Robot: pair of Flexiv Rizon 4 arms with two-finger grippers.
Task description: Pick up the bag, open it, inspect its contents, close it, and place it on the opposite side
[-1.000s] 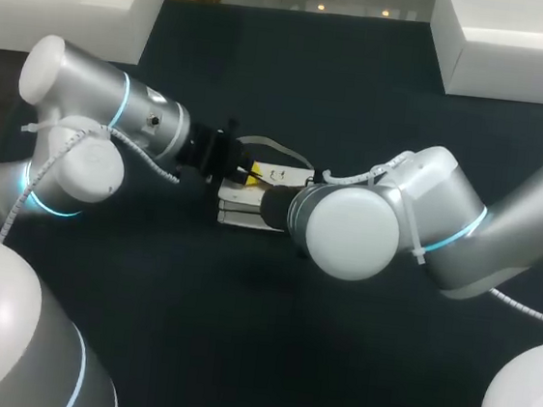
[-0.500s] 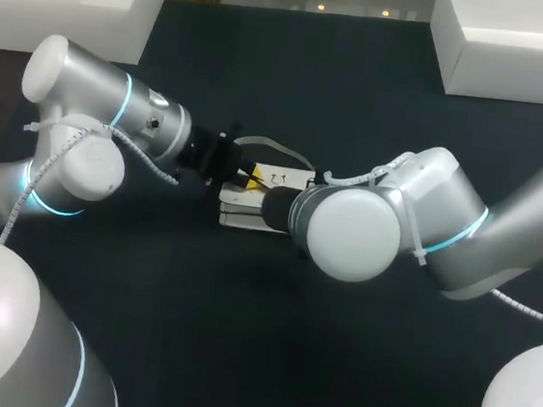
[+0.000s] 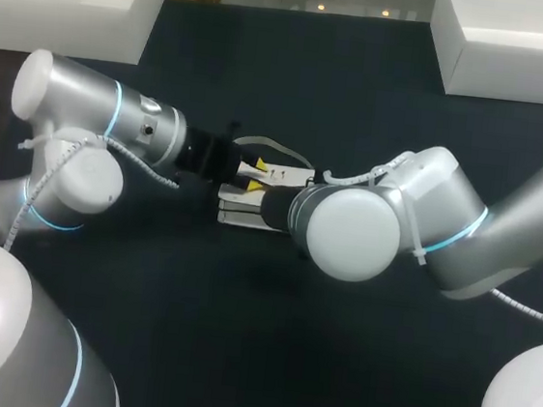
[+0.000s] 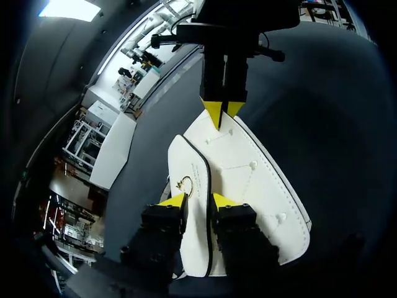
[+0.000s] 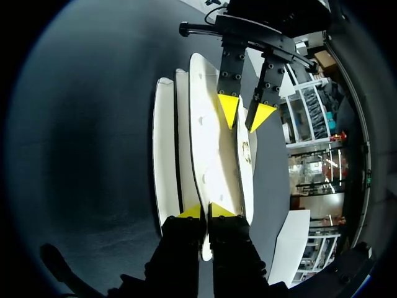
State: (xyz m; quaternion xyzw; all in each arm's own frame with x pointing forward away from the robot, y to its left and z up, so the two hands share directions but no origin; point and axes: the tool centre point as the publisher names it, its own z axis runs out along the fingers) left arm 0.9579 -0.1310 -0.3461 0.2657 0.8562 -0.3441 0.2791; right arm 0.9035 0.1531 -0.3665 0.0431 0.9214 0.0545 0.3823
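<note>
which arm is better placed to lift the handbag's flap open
Left: the left claw straddles the flap by its ring clasp; the right claw is shut on the opposite edge of the handbag, probably steadying it.

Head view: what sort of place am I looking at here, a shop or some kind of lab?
Probably a robotics lab bench, not a shop: a left arm and a right arm come in over a dark table, both at one white bag.

Place: a robotics lab.
Evidence: a silver left arm (image 3: 96, 112) and a silver right arm (image 3: 445, 217) with glowing blue joint rings, over a dark matte bench (image 3: 294, 80).
</note>
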